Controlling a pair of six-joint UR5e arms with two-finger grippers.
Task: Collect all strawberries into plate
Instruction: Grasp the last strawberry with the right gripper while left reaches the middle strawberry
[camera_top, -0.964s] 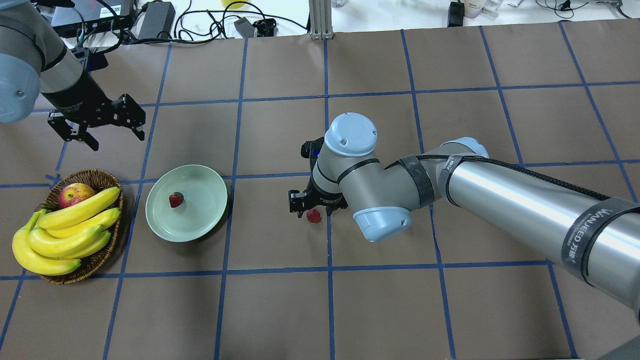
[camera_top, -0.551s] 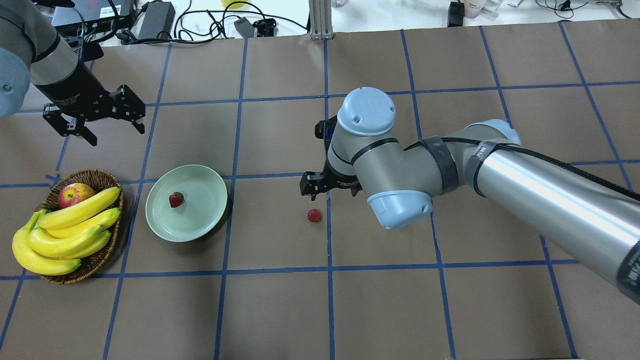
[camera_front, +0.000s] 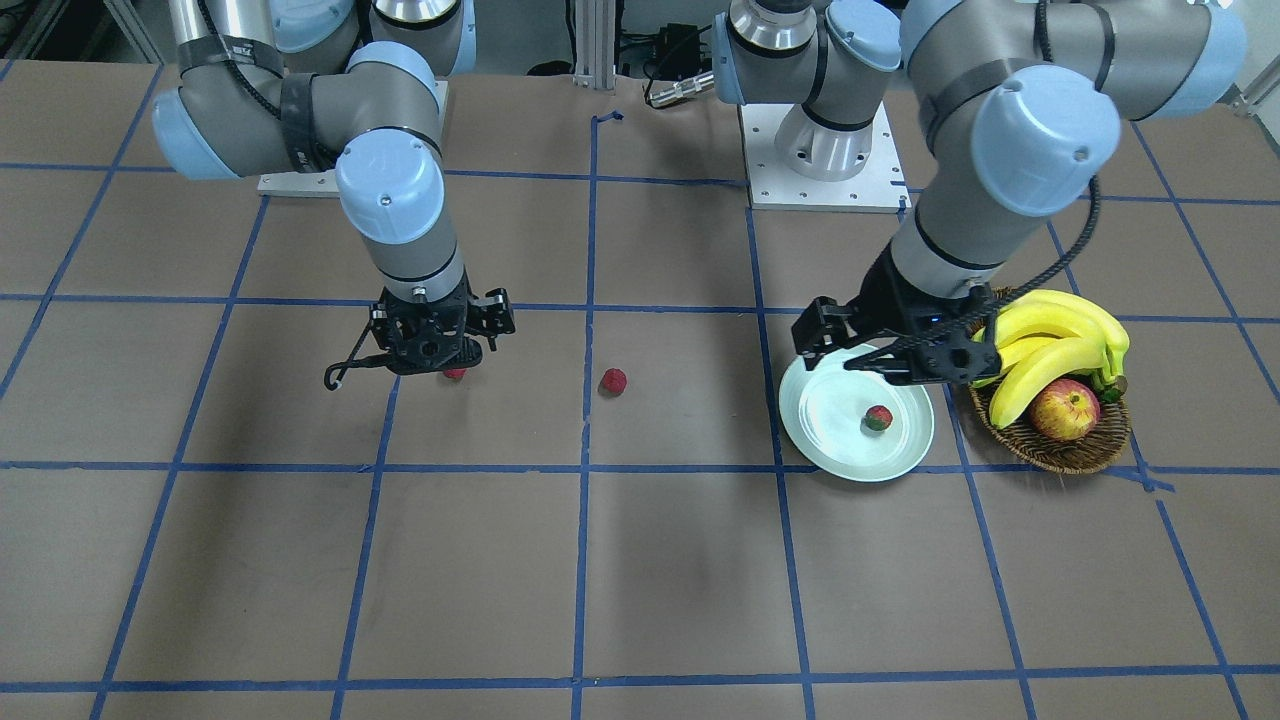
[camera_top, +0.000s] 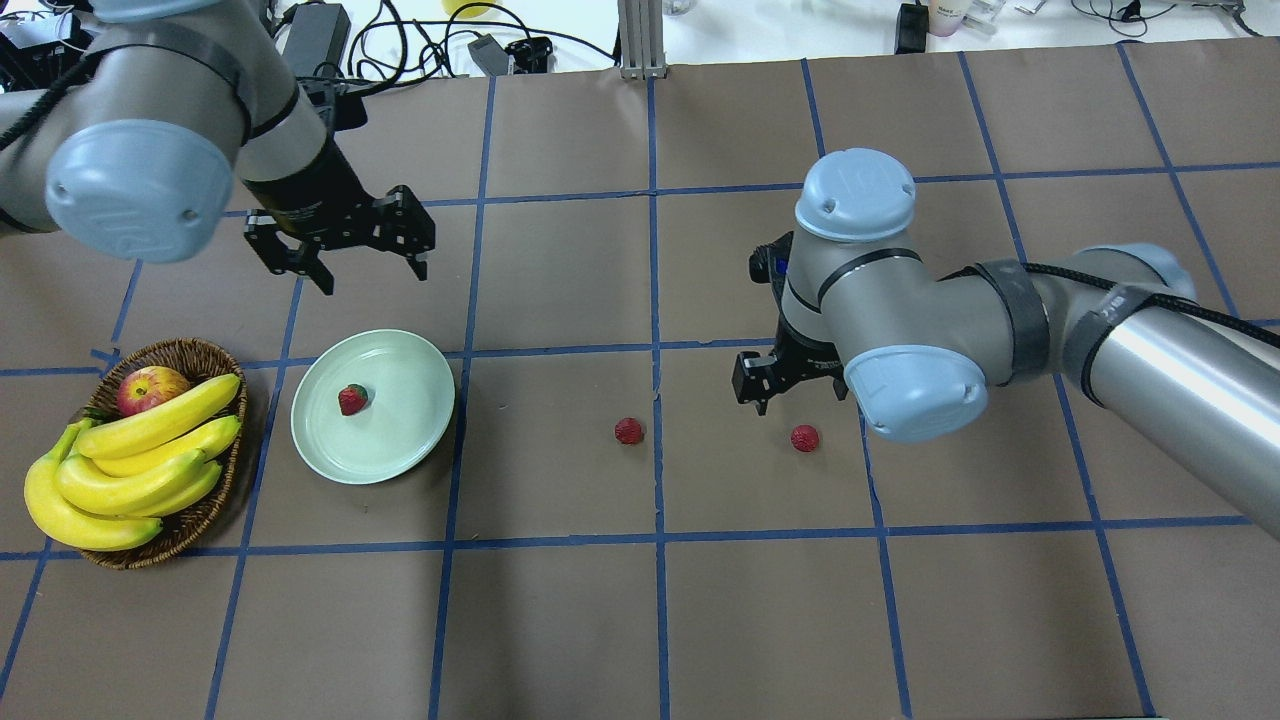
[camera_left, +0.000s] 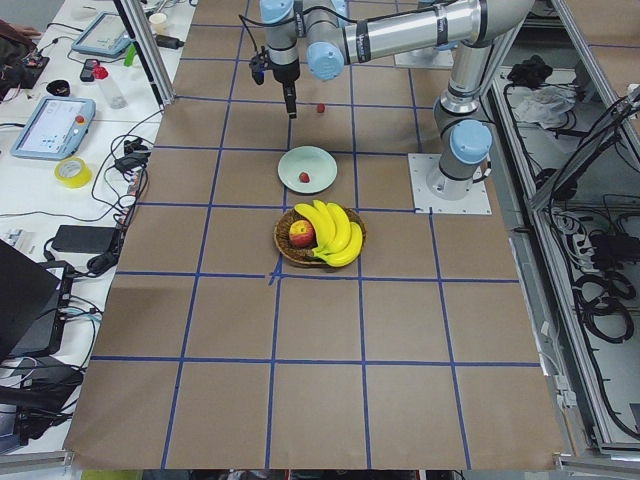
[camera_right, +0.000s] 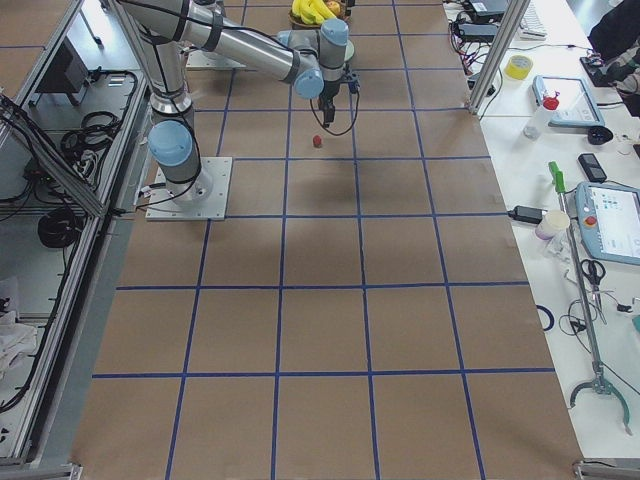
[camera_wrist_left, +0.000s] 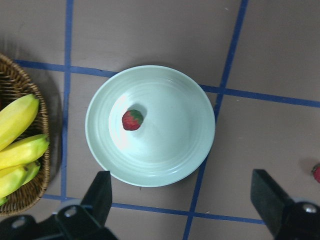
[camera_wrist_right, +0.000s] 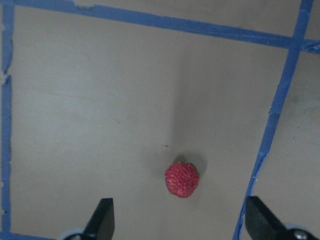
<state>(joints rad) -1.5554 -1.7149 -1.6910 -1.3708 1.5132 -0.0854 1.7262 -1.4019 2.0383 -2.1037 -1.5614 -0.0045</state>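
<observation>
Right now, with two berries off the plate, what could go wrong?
The right gripper hangs open over a small round berry; it may roll away as the jaws close. The left gripper hovers near the plate, so a delivery could bring the arms together. The middle berry lies on that path.

The left gripper (camera_wrist_left: 185, 200) is held pointing straight down, its jaws spread wide. The right gripper (camera_wrist_right: 182, 220) is likewise aimed downward, its fingers (camera_wrist_right: 102, 220) parted widely; its wrist (camera_top: 835, 285) is bent at a right angle, with the forearm (camera_top: 1160, 345) stretched out behind it.
</observation>
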